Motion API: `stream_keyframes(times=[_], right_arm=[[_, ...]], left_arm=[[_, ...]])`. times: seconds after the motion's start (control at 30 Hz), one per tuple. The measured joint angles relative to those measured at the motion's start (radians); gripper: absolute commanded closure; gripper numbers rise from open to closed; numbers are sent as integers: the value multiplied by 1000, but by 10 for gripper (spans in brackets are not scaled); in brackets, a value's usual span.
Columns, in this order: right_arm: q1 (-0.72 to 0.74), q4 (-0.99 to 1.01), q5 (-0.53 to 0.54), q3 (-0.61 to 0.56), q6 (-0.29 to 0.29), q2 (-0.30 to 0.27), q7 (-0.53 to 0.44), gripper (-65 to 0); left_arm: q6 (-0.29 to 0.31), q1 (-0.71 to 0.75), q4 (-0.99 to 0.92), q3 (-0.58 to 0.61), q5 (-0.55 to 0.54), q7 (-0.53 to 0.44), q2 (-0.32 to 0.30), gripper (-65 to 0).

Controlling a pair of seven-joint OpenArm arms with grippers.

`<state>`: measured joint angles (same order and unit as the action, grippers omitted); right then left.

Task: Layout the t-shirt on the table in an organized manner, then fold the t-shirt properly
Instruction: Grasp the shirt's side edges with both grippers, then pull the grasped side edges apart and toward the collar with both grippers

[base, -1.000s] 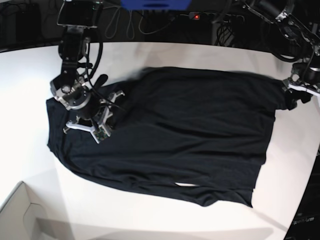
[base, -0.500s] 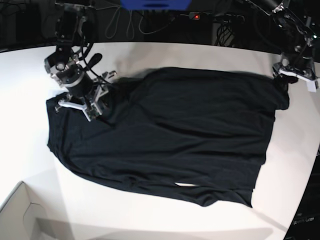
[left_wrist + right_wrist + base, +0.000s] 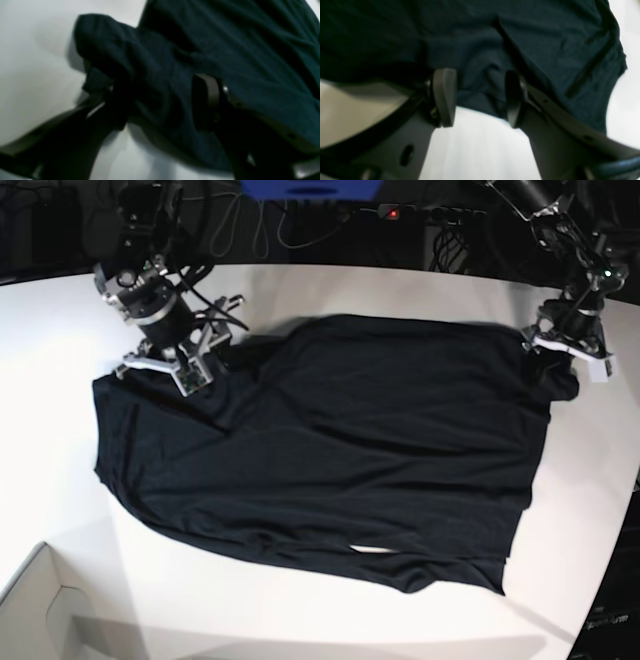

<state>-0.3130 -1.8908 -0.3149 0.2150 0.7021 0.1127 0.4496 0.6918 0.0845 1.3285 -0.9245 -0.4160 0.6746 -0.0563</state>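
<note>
The black t-shirt (image 3: pixel 340 450) lies spread mostly flat on the white table (image 3: pixel 60 360). My right gripper (image 3: pixel 185 360) is at the shirt's far left corner. In the right wrist view this gripper (image 3: pixel 480 97) is open, and the shirt's edge (image 3: pixel 545 50) lies loose between its fingers (image 3: pixel 444 97). My left gripper (image 3: pixel 565 350) is over the bunched sleeve at the far right. In the left wrist view its jaws (image 3: pixel 160 102) stand apart, with the crumpled sleeve (image 3: pixel 140 57) lying between the pads (image 3: pixel 206 100).
A pale cardboard box corner (image 3: pixel 40 610) sits at the near left. Cables and dark gear (image 3: pixel 300 220) run along the table's far edge. The table's curved edge (image 3: pixel 625 510) passes close to the shirt on the right.
My right gripper has opened, let go of the shirt and moved up toward the far left corner. My left gripper has shifted inward over the right sleeve. The shirt has barely moved.
</note>
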Motion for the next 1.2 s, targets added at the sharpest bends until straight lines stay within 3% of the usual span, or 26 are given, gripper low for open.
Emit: stream_keyframes(times=[0.2,0.3,0.47,0.6,1.1,1.2], right_arm=[[-3,48,-3,1,0,19,11,-326],[2,69,-3,1,0,18,10,-326],[17,102,-11,-36,0,19,10,-326],[42,108,-5,-55,0,18,11,-328],[86,192,-7,-56,0,18,10,-324],[99,201,-11,-55,0,18,9,-292]], left_arm=[[1,-29,-48,23,-8,-40,-1,-361],[1,-38,-71,33,-12,-53,-2,-296],[1,-60,-118,37,-14,-52,-21,-126],[1,-66,-125,36,-14,-47,-21,-56],[1,-66,-124,37,-14,-47,-19,-47],[1,-66,-124,37,-14,-44,-19,0]])
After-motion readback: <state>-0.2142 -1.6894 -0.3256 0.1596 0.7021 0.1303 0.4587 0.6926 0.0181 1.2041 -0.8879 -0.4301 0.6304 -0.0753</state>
